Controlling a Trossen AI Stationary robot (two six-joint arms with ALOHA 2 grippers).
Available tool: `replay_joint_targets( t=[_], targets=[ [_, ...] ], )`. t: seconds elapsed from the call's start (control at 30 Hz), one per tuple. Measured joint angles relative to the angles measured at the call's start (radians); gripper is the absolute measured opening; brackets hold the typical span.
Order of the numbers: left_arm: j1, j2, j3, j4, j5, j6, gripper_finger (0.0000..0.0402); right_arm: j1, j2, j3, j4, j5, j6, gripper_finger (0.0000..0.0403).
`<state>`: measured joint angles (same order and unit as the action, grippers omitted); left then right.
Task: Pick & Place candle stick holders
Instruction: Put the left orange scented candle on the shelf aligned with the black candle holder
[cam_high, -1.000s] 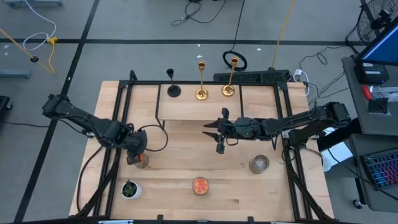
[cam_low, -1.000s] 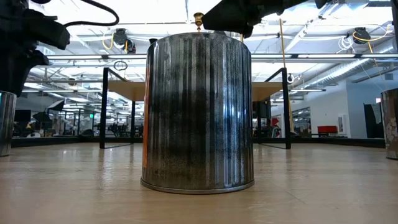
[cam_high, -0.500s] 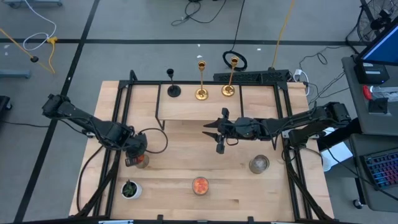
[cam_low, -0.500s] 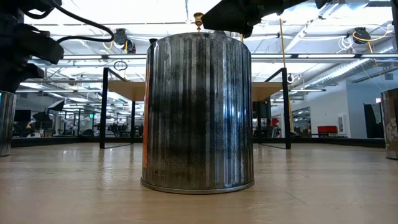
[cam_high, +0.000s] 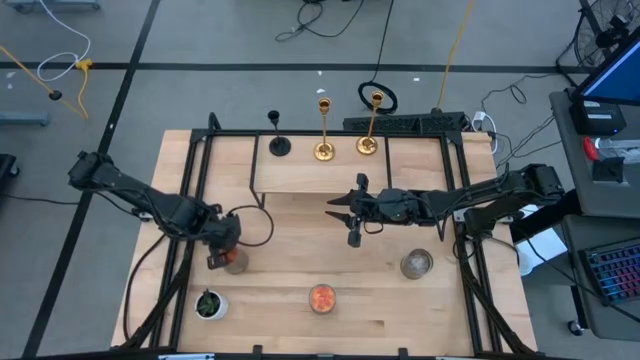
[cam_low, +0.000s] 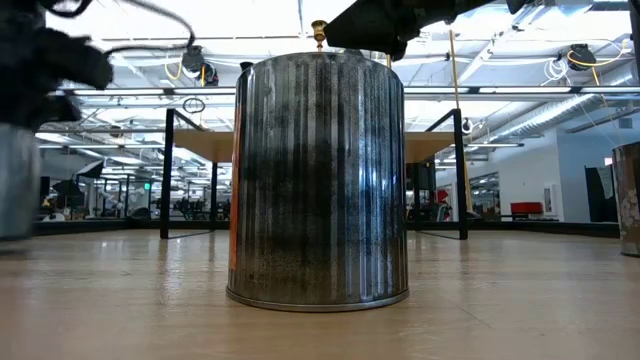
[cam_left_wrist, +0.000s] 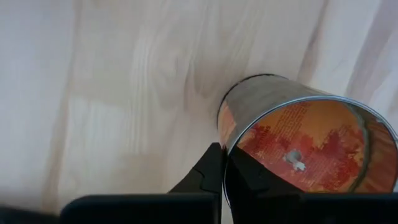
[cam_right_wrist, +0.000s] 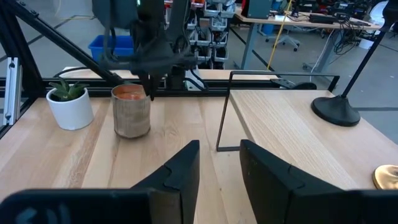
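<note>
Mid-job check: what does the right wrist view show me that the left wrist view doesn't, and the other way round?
Only the right wrist view: the right gripper, open over the table; the black candlestick base; the edge of a gold base; the potted plant. Only the left wrist view: the red wax and wick inside the candle tin. Both: the candle tin, with the left gripper astride its rim.

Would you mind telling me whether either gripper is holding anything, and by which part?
The left gripper grips the tin can by its rim. The right gripper is open and empty.
</note>
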<state>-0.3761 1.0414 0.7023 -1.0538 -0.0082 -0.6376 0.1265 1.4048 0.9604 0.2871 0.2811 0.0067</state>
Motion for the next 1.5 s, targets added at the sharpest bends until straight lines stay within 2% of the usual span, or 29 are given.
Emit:
replay_joint_targets(
  t=[0.23,0.53,0.7,0.83,1.0,1.3,1.5],
  targets=[
    [0.001,0.006,0.111,0.008,-0.084,0.026,0.0005,0.000,0.000,0.000,0.000,0.000,-0.001,0.0109],
    [0.002,0.006,0.313,0.016,-0.225,0.033,0.0003,0.000,0.000,0.000,0.000,0.000,-0.053,0.0105],
    [0.024,0.007,0.418,0.017,-0.265,0.079,0.0004,0.000,0.000,0.000,0.000,0.000,-0.053,0.0102],
    [0.093,0.030,0.501,0.017,-0.284,0.129,0.0003,0.000,0.000,0.000,0.000,0.000,-0.053,0.0100],
    [0.198,0.125,0.631,0.001,-0.280,0.262,0.0002,0.000,0.000,0.000,0.000,0.000,-0.053,0.0100],
    [0.421,0.320,0.894,-0.171,-0.254,0.364,0.0002,0.000,0.000,0.000,0.000,0.000,-0.053,0.0100],
    [0.579,0.388,0.928,-0.209,-0.247,0.439,0.0001,0.000,0.000,0.000,0.000,0.000,-0.053,0.0100]
  ],
)
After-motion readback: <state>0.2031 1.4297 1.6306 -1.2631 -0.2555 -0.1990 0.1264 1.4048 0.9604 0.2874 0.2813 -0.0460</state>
